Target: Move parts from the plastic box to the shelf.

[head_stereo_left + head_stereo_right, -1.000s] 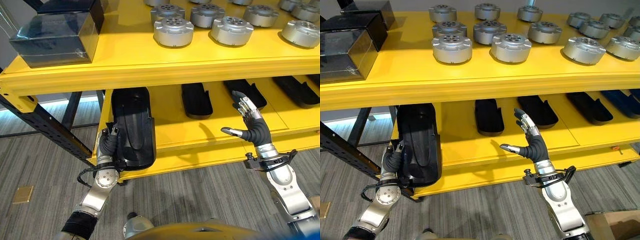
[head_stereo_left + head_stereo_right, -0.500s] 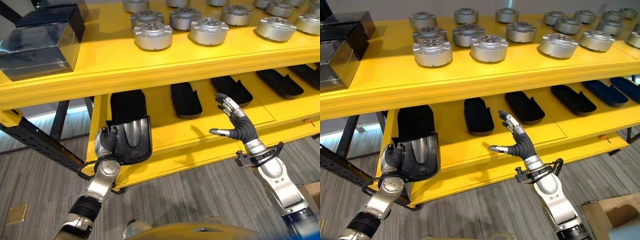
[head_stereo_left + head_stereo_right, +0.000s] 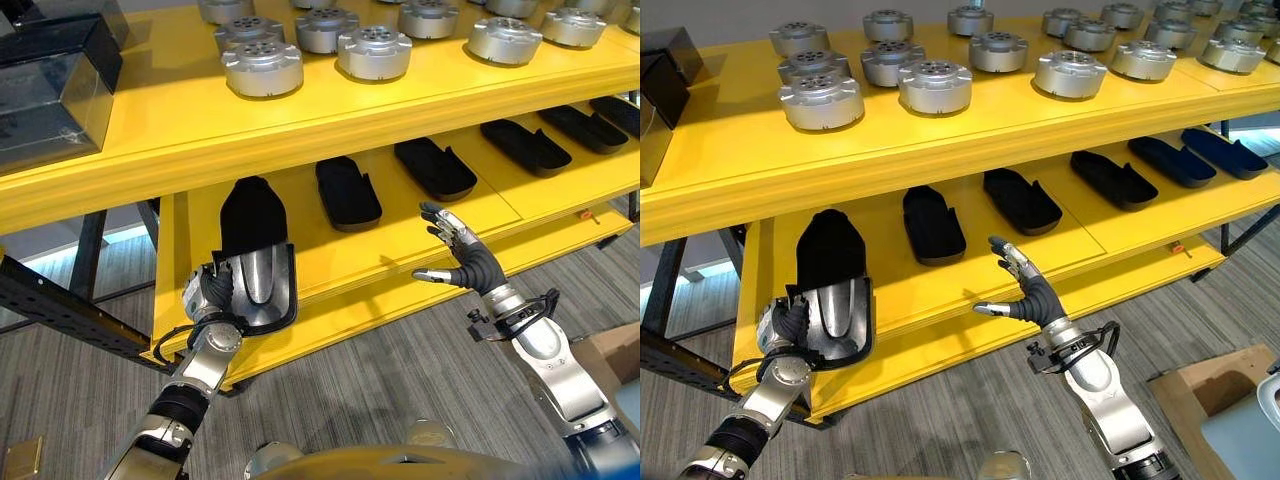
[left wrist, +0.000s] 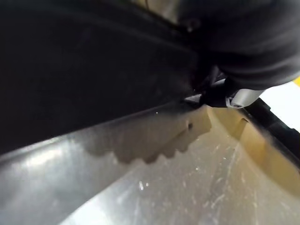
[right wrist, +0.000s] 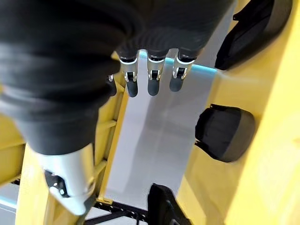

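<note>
A long black shell part [image 3: 255, 262] with a silver inside lies at the left end of the yellow lower shelf [image 3: 395, 250], its near end over the front edge. My left hand [image 3: 207, 293] is at that near left corner, fingers curled on the rim. In the left wrist view the part's dark wall [image 4: 89, 70] and silver inside sit right against the camera. My right hand [image 3: 462, 262] hovers open in front of the lower shelf's middle, holding nothing; its fingers [image 5: 149, 84] are straight.
Several more black parts [image 3: 347, 192] lie in a row along the lower shelf. Silver round discs [image 3: 262, 67] stand on the upper shelf [image 3: 300, 125], with a dark box [image 3: 50, 85] at its left end. A cardboard box [image 3: 1210, 380] sits on the floor, lower right.
The camera has turned to the right, so the whole shelf has shifted in view. The black part's silver inside now shows more. My right hand sits nearer the shelf's front edge.
</note>
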Robot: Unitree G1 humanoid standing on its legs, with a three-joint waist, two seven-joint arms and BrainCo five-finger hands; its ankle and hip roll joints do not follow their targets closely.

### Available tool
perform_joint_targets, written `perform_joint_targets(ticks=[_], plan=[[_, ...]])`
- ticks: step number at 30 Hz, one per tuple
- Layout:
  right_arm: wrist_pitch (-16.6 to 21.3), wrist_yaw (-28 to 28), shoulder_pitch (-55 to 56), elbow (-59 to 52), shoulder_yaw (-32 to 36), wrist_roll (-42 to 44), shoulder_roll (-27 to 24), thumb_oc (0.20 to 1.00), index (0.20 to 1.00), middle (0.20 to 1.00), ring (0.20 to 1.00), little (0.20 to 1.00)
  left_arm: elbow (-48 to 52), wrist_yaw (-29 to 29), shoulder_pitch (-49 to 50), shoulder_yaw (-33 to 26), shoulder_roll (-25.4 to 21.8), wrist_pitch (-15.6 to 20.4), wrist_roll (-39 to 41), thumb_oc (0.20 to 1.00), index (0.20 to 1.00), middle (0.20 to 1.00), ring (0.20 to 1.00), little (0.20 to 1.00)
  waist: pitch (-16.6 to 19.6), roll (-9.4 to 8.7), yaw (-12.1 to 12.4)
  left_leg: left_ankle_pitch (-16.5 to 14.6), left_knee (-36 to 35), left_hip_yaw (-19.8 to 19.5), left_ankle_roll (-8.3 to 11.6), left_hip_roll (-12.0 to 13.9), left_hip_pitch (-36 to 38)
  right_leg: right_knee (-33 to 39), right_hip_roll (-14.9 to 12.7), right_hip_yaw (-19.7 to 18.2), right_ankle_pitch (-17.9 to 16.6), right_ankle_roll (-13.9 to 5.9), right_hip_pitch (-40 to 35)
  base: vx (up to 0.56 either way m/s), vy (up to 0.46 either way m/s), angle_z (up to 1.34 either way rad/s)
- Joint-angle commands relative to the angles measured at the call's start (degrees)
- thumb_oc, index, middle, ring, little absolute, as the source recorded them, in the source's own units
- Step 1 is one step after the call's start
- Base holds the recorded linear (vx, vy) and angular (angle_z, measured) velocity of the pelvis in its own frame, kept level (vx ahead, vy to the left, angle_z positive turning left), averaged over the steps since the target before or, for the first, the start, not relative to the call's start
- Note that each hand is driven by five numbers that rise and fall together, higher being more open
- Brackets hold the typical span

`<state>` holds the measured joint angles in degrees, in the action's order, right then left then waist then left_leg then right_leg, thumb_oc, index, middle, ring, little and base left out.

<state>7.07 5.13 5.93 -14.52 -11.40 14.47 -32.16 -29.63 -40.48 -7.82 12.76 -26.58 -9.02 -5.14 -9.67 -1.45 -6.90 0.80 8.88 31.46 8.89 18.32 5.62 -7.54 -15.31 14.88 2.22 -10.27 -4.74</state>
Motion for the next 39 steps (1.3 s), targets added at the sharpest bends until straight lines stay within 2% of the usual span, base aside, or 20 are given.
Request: perform_joint_targets(ticks=[1,12,24,27,31,32,34,39], plan=[[1.18,2.42,1.03,-5.34,4.86,2.91,-1.66,1.000,1.000,1.000,1.000,1.000,-0.04,-2.81,-2.58,-3.40,-4.06,0.42,-4.07,0.200,0.200,0.200,0.200,0.200,-0.22,0.97,0.74,-0.59,5.17,-6.96,-1.61,1.64,-1.87,-7.33,0.14,1.88,2.34,0.84,1.84,0.10,0.029,-0.04],[-1.27,9.09,7.68,-6.49,12.05,5.89,-3.23,1.000,1.000,1.000,1.000,1.000,-1.48,-1.00,2.85,-7.33,-5.10,-1.41,-7.29,0.200,0.200,0.200,0.200,0.200,0.57,0.63,0.22,-2.05,8.51,-7.64,-1.54,1.76,-2.29,-9.05,-1.07,1.61,2.94,0.44,1.25,0.11,0.034,-0.01],[-2.95,13.52,11.35,-6.24,17.56,6.39,-2.29,1.000,1.000,1.000,1.000,1.000,-0.77,-0.80,7.05,-10.69,-4.92,-0.23,-7.35,0.200,0.200,0.200,0.200,0.200,-0.14,-0.09,0.56,-3.60,12.51,-8.72,-1.04,2.20,-3.85,-11.62,-2.14,1.61,3.30,-0.04,2.21,0.06,0.013,-0.01],[-2.67,14.16,11.91,-6.24,18.05,6.27,-1.22,1.000,1.000,1.000,1.000,1.000,0.32,0.55,8.11,-11.31,-4.74,2.01,-7.25,0.200,0.200,0.200,0.200,0.200,-0.31,-0.30,0.69,-3.97,12.79,-8.75,-1.02,2.04,-3.87,-11.86,-2.03,1.74,3.39,-0.11,2.36,0.00,0.000,0.00],[-0.71,14.77,12.67,-6.13,18.01,5.68,1.04,1.000,1.000,1.000,1.000,1.000,2.63,1.82,9.42,-11.69,-4.01,9.61,-6.00,0.200,0.200,0.200,0.200,0.200,-0.50,-0.62,0.75,-4.68,12.64,-8.03,-1.11,1.65,-3.13,-11.85,-1.81,2.92,3.98,-0.09,1.72,-0.07,-0.058,0.00],[0.86,15.59,13.59,-6.73,17.87,5.06,2.79,1.000,1.000,1.000,1.000,1.000,7.05,3.45,12.48,-12.91,-3.49,14.83,-4.55,0.200,0.200,0.200,0.200,0.200,-0.33,-0.53,1.43,-4.36,11.45,-6.03,-0.84,2.07,-2.05,-9.92,-1.87,6.44,3.54,0.25,0.54,-0.19,-0.137,-0.03],[2.80,19.06,14.99,-7.53,17.82,4.44,4.24,1.000,1.000,1.000,1.000,1.000,12.01,4.33,16.76,-14.61,-2.64,18.41,-2.76,0.200,0.200,0.200,0.200,0.200,0.15,-0.16,1.90,-5.06,11.39,-4.07,0.03,3.33,-0.81,-8.67,-3.07,9.79,3.84,0.16,-1.03,-0.11,-0.136,-0.65],[2.30,23.89,15.98,-8.68,18.67,5.08,4.56,1.000,1.000,1.000,1.000,1.000,16.54,5.34,19.26,-16.27,-2.40,19.32,-0.74,0.200,0.200,0.200,0.200,0.200,0.84,0.03,1.45,-5.30,11.89,-3.03,-0.17,4.42,-0.34,-9.26,-3.44,10.27,4.96,1.04,-1.52,-0.04,-0.155,-0.34]])
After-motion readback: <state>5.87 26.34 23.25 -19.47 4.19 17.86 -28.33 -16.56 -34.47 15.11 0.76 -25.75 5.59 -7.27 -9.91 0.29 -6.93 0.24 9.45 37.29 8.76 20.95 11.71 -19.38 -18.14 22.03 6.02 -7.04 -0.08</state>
